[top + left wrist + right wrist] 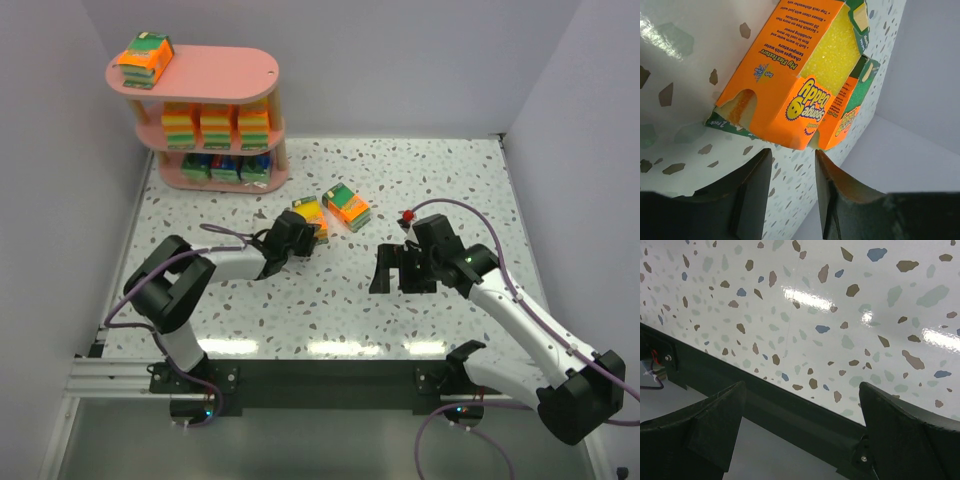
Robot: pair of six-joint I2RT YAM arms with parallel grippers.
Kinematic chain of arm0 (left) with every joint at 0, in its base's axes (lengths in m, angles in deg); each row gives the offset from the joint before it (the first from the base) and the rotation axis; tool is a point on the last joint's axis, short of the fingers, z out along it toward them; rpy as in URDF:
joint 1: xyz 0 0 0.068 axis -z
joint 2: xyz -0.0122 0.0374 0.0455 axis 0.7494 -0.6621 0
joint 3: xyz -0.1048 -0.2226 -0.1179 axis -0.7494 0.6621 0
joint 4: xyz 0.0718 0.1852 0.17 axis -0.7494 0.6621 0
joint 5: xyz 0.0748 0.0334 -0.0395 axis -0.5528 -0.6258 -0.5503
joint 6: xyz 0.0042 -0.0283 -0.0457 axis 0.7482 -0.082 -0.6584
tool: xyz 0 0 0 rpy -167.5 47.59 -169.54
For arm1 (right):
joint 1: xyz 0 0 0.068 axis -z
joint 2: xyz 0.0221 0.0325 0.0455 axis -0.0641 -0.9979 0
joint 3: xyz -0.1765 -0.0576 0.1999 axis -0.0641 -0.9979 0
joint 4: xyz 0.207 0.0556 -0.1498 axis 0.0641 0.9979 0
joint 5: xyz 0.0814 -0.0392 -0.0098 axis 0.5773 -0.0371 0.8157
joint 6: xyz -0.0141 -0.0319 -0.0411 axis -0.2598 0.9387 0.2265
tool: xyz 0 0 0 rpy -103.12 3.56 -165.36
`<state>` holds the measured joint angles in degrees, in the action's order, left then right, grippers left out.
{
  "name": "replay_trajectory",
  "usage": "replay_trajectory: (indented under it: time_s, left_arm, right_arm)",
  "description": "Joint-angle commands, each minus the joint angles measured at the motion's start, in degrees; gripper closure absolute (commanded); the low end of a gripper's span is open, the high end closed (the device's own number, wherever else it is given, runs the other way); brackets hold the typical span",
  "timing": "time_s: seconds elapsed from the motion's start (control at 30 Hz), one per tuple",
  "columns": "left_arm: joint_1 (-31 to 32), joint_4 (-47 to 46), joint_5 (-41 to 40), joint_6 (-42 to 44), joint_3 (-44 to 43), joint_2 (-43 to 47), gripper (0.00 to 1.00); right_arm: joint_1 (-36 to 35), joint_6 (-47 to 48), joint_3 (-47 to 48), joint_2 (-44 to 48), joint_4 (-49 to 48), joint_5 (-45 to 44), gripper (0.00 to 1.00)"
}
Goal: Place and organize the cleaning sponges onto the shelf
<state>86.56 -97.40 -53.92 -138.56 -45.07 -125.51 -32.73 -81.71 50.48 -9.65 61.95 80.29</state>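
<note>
Orange-sleeved and spongy, the pack [790, 75] looks light and crushable; we would pinch across its stiff sleeve. It lies on the bench [330, 305] just before our left hand [792, 165], part-spread and empty; the right hand [800, 425] gapes.

Bright, even overhead light, white glare patches on glossy table [805, 297], soft faint shadows

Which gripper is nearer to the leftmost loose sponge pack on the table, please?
Left. The left gripper is right at the sponge pack, partly open, just short of its corner. The right gripper sits well off to its right, facing away.
</note>
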Motion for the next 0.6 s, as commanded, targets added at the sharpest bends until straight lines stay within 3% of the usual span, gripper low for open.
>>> replay_trajectory:
  time_s: [0.0,0.27,0.57]
  left_arm:
    - [0.12,-4.16,-3.19,-1.83,-0.85,-1.3,0.56]
    - [-0.84,-5.39,-3.37,-3.59,-0.5,-4.12,0.64]
    - [-2.25,-6.36,-1.44,-0.08,0.64,-4.47,0.89]
  right_arm:
    - [0.23,0.89,0.95,-0.12,1.23,-0.78,0.01]
    - [0.32,1.95,2.01,-0.91,1.67,-0.51,0.01]
    - [0.41,2.74,1.75,-0.83,1.76,-0.34,0.01]
